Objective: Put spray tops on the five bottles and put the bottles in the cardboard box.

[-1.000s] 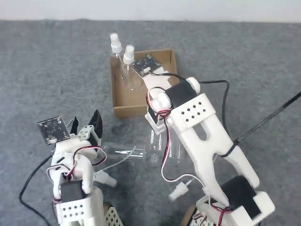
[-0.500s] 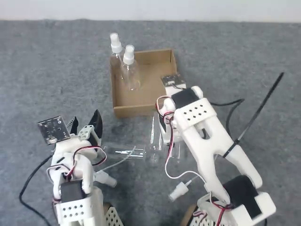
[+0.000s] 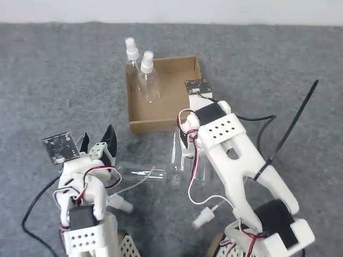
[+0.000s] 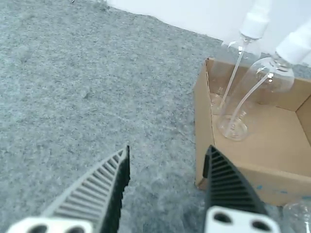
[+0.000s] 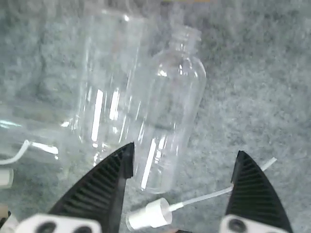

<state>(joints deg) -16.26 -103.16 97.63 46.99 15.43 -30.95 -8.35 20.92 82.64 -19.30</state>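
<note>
Two bottles (image 3: 147,80) with white spray tops stand in the cardboard box (image 3: 171,110), also seen as capped bottles (image 4: 265,80) in the box (image 4: 252,150). On the carpet lie two bare clear bottles (image 3: 177,154), a third bottle (image 3: 140,172) with a spray top's tube across it, and two loose spray tops (image 3: 204,217). My right gripper (image 5: 184,153) is open just above an uncapped bottle (image 5: 170,111), with a spray top (image 5: 150,214) beside it. My left gripper (image 4: 167,172) is open above bare carpet, short of the box.
Grey carpet covers the table. The right arm (image 3: 230,144) reaches over the lying bottles just in front of the box. A black cable (image 3: 292,128) runs out to the right. The second loose spray top (image 3: 120,203) lies beside the left arm's base.
The right arm has drawn back from over the box to above the bottles lying in front of it. The left arm has not moved.
</note>
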